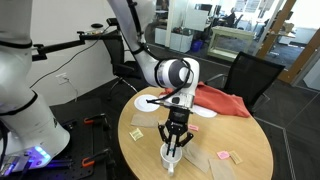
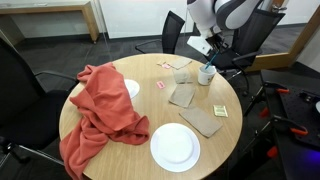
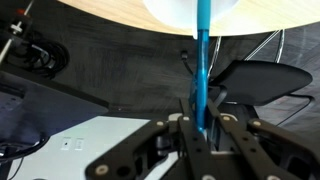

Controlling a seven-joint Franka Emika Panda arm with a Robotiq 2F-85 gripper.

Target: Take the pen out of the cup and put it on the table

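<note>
The white cup [image 1: 172, 155] stands near the edge of the round wooden table [image 1: 250, 140]. It also shows in an exterior view [image 2: 205, 76] and at the top of the wrist view [image 3: 195, 10]. My gripper [image 1: 175, 133] hangs right above the cup, fingers pointing down. In the wrist view the gripper [image 3: 203, 118] is shut on a thin blue pen [image 3: 202, 60]. The pen runs straight from the fingers to the cup's opening. In the second exterior view the pen can be made out too.
A red cloth [image 2: 100, 110] covers one side of the table. Two white plates [image 2: 175, 147] [image 2: 130, 88], brown flat pieces [image 2: 205, 122], a yellow note [image 2: 219, 111] and small pink packets [image 2: 168, 65] lie on it. Black chairs [image 1: 250, 75] stand around it.
</note>
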